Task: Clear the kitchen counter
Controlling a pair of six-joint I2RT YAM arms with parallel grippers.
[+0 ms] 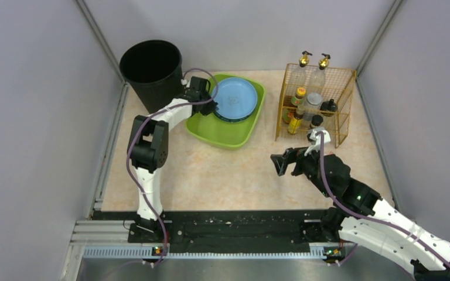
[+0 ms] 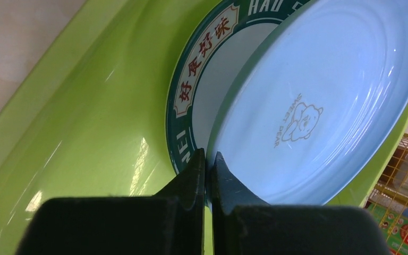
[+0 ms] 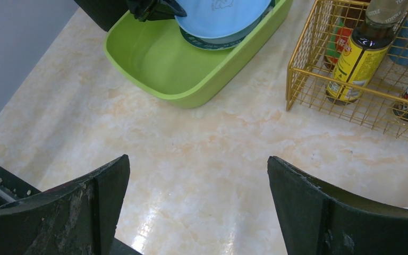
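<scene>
The kitchen counter (image 1: 222,170) is pale beige marbled stone. At its back stands a green tray (image 1: 222,136) holding a light blue plate (image 1: 234,98) that leans on a white plate with a dark green rim (image 2: 191,95). My left gripper (image 1: 211,96) is shut on the blue plate's (image 2: 324,95) left rim, its fingertips (image 2: 199,159) pinching the edge inside the tray (image 2: 85,133). My right gripper (image 1: 287,164) hangs open over bare counter (image 3: 207,138) right of centre, with nothing between its fingers (image 3: 106,180).
A black bin (image 1: 151,67) stands at the back left, close behind my left arm. A gold wire basket (image 1: 328,69) with several bottles (image 3: 358,58) stands at the back right. Grey walls close in both sides, and a black rail strip (image 1: 234,225) runs along the near edge.
</scene>
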